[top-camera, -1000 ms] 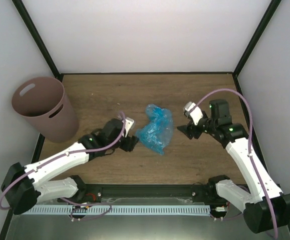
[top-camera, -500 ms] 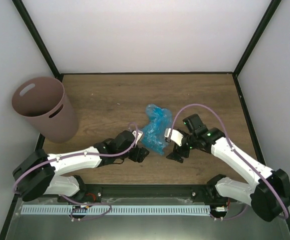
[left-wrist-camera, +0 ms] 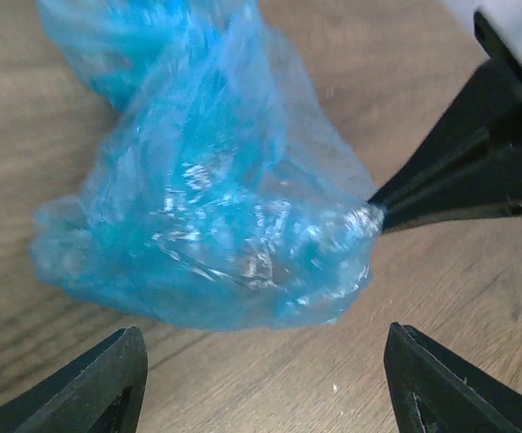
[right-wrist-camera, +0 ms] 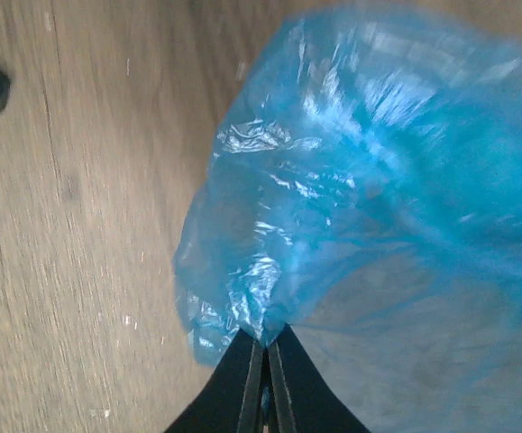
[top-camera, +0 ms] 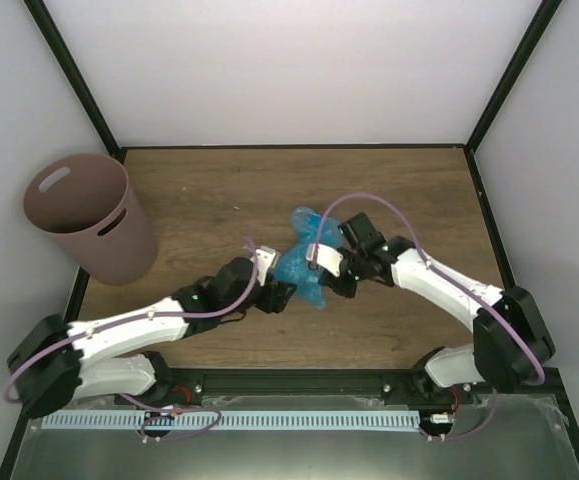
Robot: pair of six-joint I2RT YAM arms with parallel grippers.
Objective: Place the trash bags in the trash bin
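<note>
The crinkly, translucent light-blue plastic trash bag (top-camera: 307, 262) lies crumpled mid-way across your wooden counter (top-camera: 209, 190), between the two arms. Your right gripper (right-wrist-camera: 265, 352) is pressed together, pinching a fold at the bag's edge. Your left gripper (left-wrist-camera: 265, 379) stands spread, with the bag just ahead of its fingers. The round, tapered mauve-brown plastic bin (top-camera: 87, 215) stands upright at the far-left corner, well apart from the bag. Between them you have bare wood. White walls and dark frame posts close the back and both sides.
</note>
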